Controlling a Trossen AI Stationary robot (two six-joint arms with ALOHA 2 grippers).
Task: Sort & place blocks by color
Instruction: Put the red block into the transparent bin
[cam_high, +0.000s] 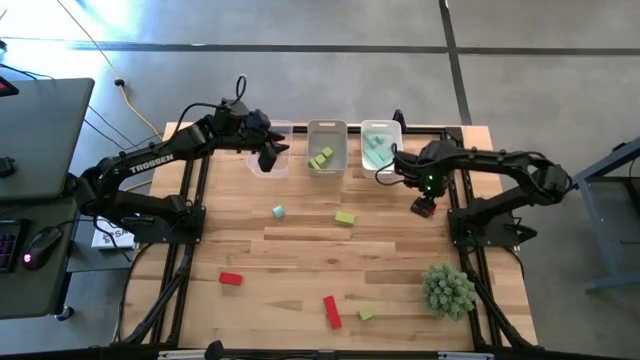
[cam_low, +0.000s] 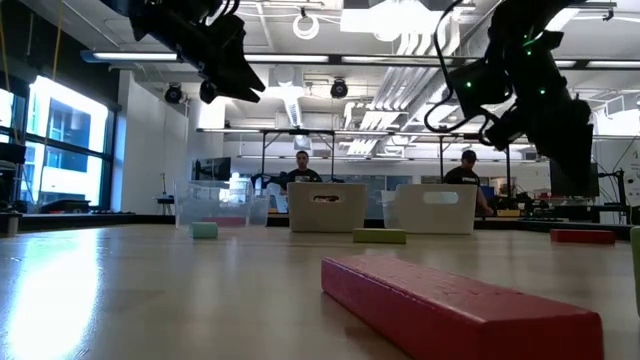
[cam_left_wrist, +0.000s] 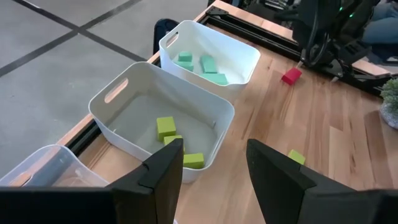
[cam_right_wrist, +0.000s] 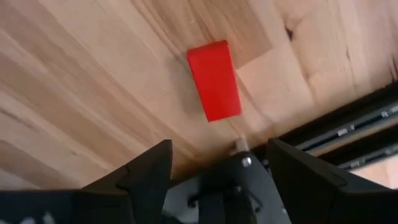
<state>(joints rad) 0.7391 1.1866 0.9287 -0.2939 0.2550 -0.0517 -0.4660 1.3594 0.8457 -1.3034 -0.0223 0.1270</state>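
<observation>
One glossy red block (cam_right_wrist: 214, 79) flat on wood beneath open right claw (cam_right_wrist: 214, 163).

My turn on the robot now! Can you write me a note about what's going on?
Left gripper: open, empty, above the bins.
Right gripper: open, empty, over a red block by the table's right rail.
Done: yellow-green blocks in the middle bin, teal blocks in the right bin.
Left on the table: teal cube, yellow-green bar, small yellow-green cube, red bars.
</observation>
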